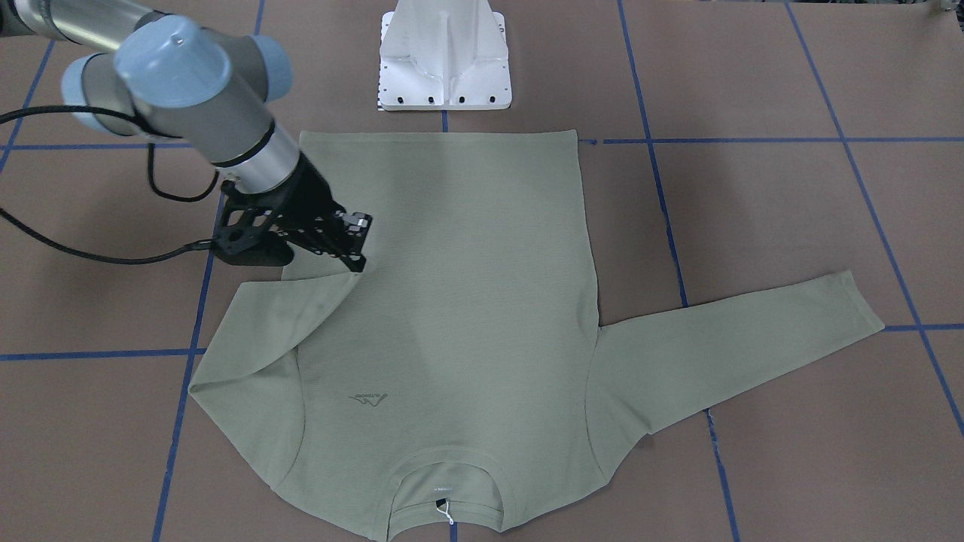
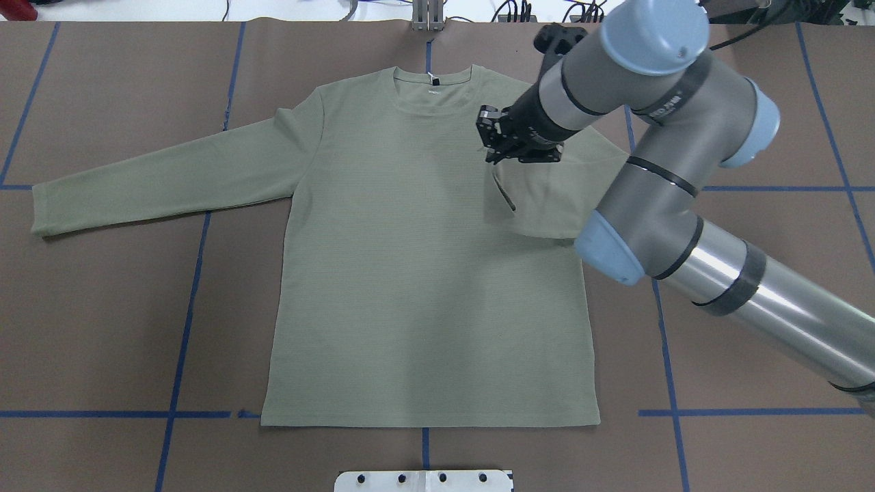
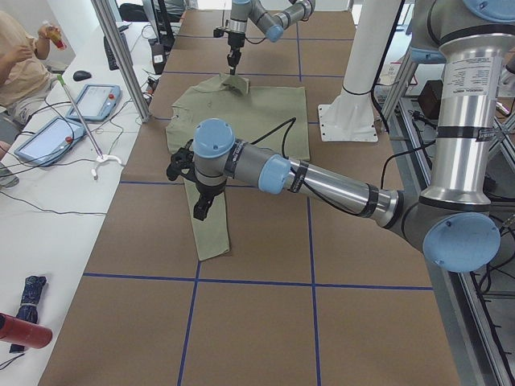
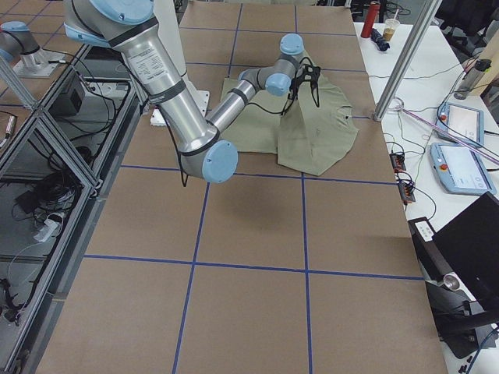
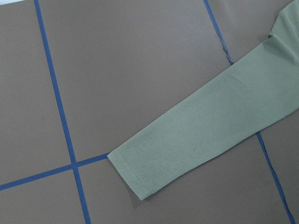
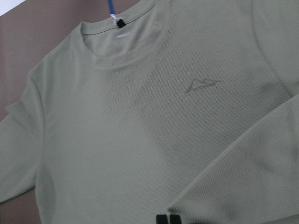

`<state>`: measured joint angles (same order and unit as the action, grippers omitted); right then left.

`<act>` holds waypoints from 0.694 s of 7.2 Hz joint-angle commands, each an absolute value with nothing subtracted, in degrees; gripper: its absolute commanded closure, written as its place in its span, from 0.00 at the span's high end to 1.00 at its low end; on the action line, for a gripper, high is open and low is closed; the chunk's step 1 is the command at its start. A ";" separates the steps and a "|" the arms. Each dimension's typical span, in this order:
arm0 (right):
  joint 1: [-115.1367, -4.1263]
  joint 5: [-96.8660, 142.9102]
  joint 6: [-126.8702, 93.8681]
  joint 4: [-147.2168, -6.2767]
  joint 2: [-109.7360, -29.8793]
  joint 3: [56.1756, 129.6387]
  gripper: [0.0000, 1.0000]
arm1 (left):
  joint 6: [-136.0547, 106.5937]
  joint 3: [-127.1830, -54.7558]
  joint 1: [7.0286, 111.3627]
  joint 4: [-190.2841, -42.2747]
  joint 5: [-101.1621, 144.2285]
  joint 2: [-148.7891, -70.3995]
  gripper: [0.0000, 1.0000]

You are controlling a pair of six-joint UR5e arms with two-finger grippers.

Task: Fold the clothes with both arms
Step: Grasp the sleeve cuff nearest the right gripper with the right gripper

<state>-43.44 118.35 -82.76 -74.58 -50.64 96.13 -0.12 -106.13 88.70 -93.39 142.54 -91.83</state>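
Lifted sleeve (image 6: 247, 172) sat closest in the right wrist view, its cuff end pinched in the closed jaws of the right gripper (image 1: 355, 262), held over the chest and raised off the cloth, not yet laid down. Shirt (image 2: 424, 273) lay front up, flat on the table (image 2: 102, 342), collar (image 2: 432, 78) on the far side from the robot, hem toward the base pedestal (image 1: 444, 60). Flat sleeve (image 2: 171, 181) on the robot's left lay stretched out, unfolded. Left gripper (image 3: 199, 211) hung above that sleeve near its cuff; its jaws were open. Judged early: first sleeve fold under way, other sleeve and body folds left
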 commanded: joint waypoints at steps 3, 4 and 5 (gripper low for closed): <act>-35.88 113.49 -82.97 -75.33 -33.24 80.19 0.00 | -0.09 -103.20 88.68 -96.13 142.56 -92.72 1.00; -33.86 110.94 -82.97 -74.63 -30.87 77.02 0.00 | -0.17 -101.27 88.68 -98.68 142.47 -92.81 1.00; -32.62 109.61 -83.58 -71.75 -28.85 73.69 0.00 | -0.78 -100.73 88.59 -98.96 142.47 -92.99 1.00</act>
